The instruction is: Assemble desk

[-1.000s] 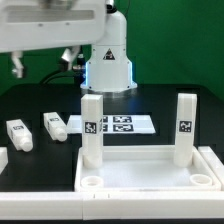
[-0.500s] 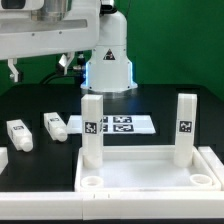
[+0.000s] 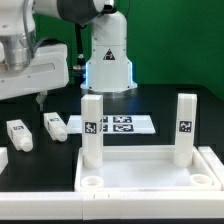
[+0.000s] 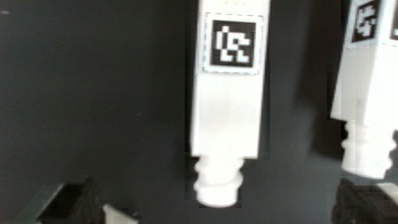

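Wrist view: tool (image 4: 217, 198) released, empty, over loose leg (image 4: 231, 115) lying near panel (image 3: 140, 172), prob. aligning for pick; exterior view: 2 upright legs (image 3: 91, 135) in panel sockets.

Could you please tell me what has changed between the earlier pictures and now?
The arm swung down toward the exterior view's left, bringing the open, empty claw over the two loose legs. Nothing was grasped or released. The panel, its upright legs, the loose legs and the marker board stayed put.
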`<state>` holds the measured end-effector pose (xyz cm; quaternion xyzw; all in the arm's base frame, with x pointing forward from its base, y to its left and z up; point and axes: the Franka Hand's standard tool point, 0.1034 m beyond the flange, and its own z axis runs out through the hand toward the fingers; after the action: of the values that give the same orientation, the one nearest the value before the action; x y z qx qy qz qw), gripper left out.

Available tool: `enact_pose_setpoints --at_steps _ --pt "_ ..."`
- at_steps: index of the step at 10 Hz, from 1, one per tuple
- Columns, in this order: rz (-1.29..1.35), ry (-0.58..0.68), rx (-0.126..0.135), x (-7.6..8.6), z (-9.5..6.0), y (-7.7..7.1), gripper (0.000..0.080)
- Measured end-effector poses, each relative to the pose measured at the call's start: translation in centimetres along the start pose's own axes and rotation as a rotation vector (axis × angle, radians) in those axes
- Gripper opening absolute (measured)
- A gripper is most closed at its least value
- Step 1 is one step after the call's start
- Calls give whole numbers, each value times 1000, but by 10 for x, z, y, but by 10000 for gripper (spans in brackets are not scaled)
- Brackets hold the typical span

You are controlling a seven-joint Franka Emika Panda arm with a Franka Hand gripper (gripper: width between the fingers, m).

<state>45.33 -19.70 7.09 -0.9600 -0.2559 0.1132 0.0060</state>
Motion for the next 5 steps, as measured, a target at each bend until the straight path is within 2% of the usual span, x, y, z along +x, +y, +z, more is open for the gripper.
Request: enact_pose_setpoints --at_steps 3,4,5 --pt "-3 -4 0 -1 3 -1 649" --pt "-26 33 -46 -9 16 5 649" --pt "-21 36 -72 -22 34 10 649"
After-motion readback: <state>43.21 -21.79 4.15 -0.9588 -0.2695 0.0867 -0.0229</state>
